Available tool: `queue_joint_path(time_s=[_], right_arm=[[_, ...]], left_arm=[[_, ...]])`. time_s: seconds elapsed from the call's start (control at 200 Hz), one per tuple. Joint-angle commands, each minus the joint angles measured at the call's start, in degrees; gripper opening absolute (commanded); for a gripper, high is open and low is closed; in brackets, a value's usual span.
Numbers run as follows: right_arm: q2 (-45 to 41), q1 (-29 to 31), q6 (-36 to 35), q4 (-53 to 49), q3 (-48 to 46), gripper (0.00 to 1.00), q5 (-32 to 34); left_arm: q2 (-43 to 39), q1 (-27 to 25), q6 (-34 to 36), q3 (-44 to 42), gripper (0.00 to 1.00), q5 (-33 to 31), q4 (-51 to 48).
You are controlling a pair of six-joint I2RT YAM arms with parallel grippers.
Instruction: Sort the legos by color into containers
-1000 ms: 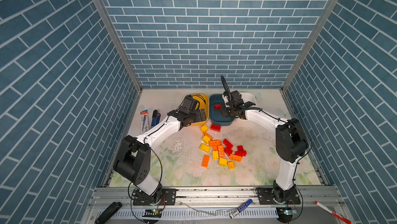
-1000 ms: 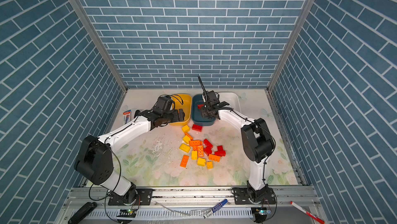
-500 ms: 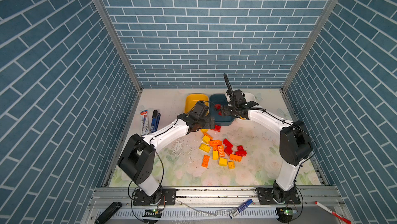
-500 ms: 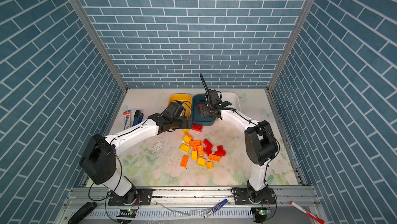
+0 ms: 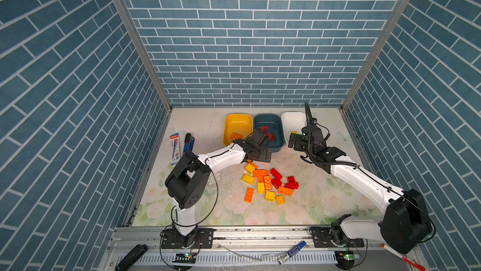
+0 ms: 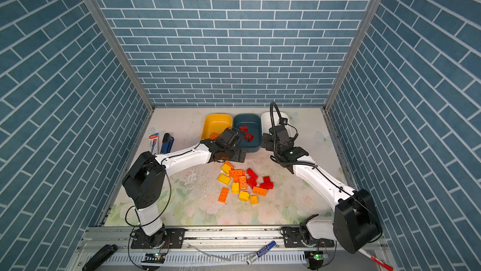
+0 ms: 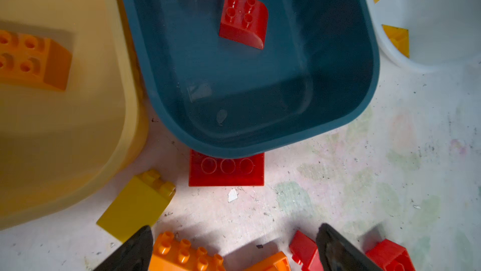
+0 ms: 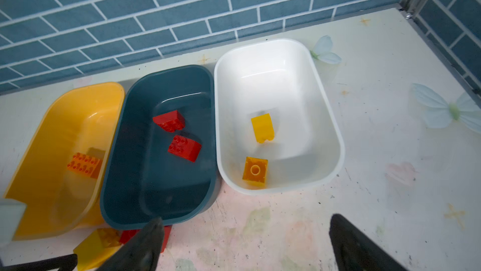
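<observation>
Right pincer (image 8: 246, 226) has left the teal tub (image 8: 125, 139), spread empty; left pincer (image 7: 234, 230) spread above loose legos (image 7: 182, 254)

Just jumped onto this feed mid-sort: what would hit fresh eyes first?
A bright heap of red, orange and yellow legos in the middle of the table. Along the back wall sit three tubs in a row: the yellow tub holds an orange brick, the teal tub two red bricks, the white tub two yellow bricks. The left gripper and right gripper hover just in front of them, fingers open and empty.
</observation>
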Motion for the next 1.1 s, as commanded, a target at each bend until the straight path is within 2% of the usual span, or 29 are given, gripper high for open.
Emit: queue_joint_path(time_s=[0.0,0.3,0.46,0.635,0.9,1.095], right_arm=[[-3.12,-0.71,2.51,2.6,-2.53,0.99,0.99],[-5.32,-0.76,1.75,1.37,-3.07,0.98,-0.07],[-5.64,-0.71,1.66,1.06,-3.07,0.98,0.01],[-6.19,-0.71,1.31,0.66,-3.05,0.98,0.25],[-6.32,-0.73,1.05,-0.18,-2.82,0.98,-0.55],[-6.14,-0.66,0.78,-0.4,-2.54,0.98,-1.14]], left_arm=[[2.55,-0.77,2.48,2.03,0.99,-3.71,-0.87],[8.29,-1.67,5.3,6.25,0.94,-5.96,-1.91],[11.27,-2.2,6.15,9.67,0.84,-9.77,-5.02],[13.96,-2.2,6.9,11.65,0.85,-11.11,-6.23],[17.61,-2.2,6.17,13.63,0.84,-9.69,-5.83],[17.59,-2.21,5.13,13.65,0.7,-9.48,-6.34]])
